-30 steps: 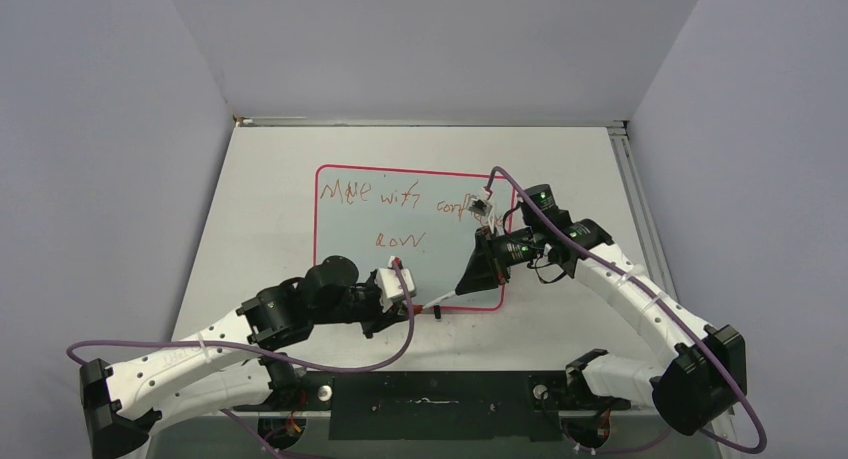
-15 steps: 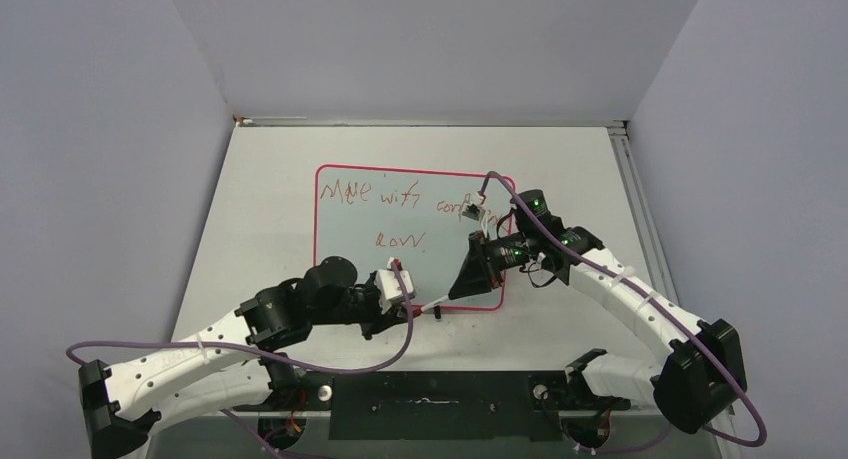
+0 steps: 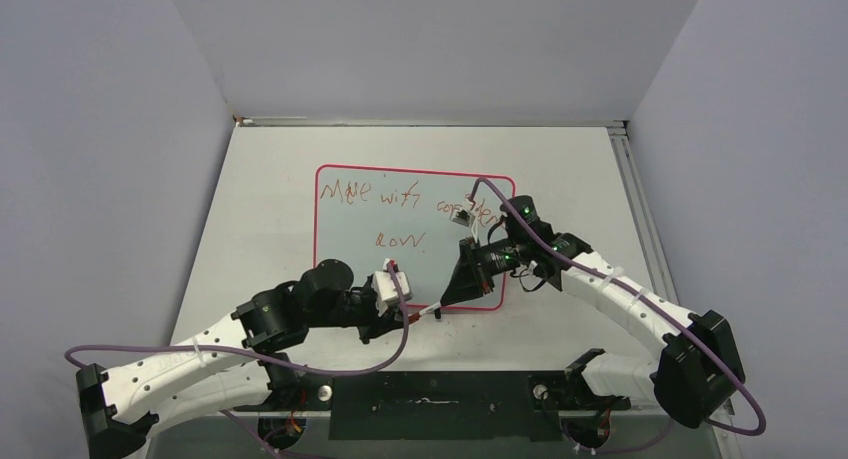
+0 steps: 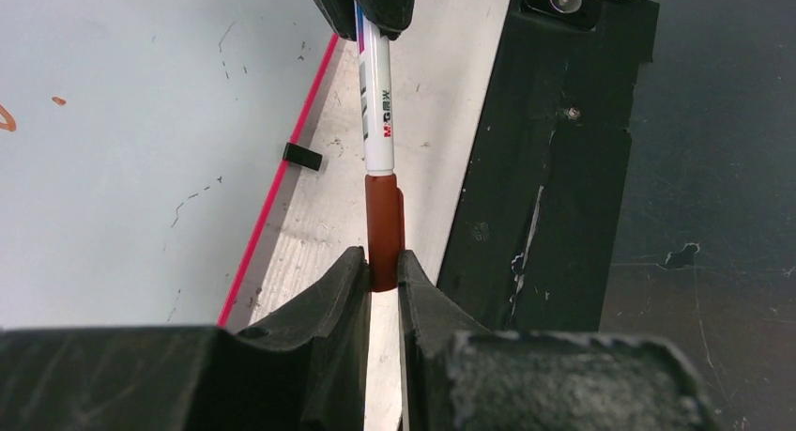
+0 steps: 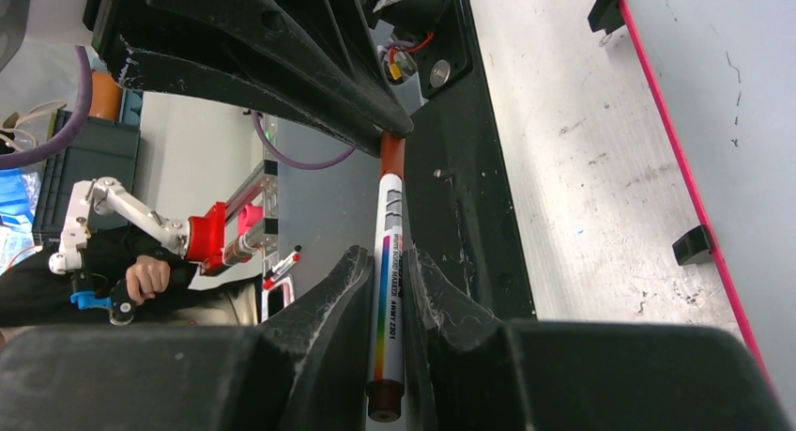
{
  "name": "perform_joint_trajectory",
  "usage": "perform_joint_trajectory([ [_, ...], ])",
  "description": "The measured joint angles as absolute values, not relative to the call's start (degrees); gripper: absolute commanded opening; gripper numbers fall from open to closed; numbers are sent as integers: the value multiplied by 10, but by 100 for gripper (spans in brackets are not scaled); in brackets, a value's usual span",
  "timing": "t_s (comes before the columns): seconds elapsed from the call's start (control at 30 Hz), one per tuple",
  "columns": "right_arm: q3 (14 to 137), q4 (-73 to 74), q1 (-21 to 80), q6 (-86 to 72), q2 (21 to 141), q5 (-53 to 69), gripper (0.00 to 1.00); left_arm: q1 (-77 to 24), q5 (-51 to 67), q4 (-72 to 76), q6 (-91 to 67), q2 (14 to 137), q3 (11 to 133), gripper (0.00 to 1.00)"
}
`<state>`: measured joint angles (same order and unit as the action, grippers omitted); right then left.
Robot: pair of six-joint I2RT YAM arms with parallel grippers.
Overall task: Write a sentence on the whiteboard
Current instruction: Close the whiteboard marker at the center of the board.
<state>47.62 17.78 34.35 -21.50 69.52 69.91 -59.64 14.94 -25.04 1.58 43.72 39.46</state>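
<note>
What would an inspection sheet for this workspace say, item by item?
Surface: pale table, scuffed near the front edge.
Job's things: whiteboard lies flat. A shaky red-brown sentence runs along its top, with a short word below. A white marker is held just off the board's near rim.
Clutter: nothing seen.
Grippers: left gripper shut on the marker's red-brown cap; right gripper shut on the same marker further along.
Cables: purple cables loop from both arms.
Surroundings: lilac walls; a person's hand shows beyond the table.
</note>
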Motion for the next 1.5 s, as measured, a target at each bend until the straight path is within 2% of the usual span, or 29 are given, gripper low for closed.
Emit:
perform_joint_trajectory([
  [0.57,469,177,368,-220,693,672,5,-597,160,-259,3,446,387,0],
  [0.77,451,160,368,-221,691,669,5,-597,163,-264,2,458,387,22],
  [0.87,411,102,358,-263,679,681,5,-597,159,-254,-1,457,387,29],
  [1.0,369,32,345,-324,658,701,5,-597,140,-230,-11,439,387,45],
  [1.3,343,-67,338,-399,631,708,5,-592,106,-209,-50,420,392,76],
  [1.5,331,-130,321,-448,609,694,5,-571,69,-169,-145,382,393,79],
])
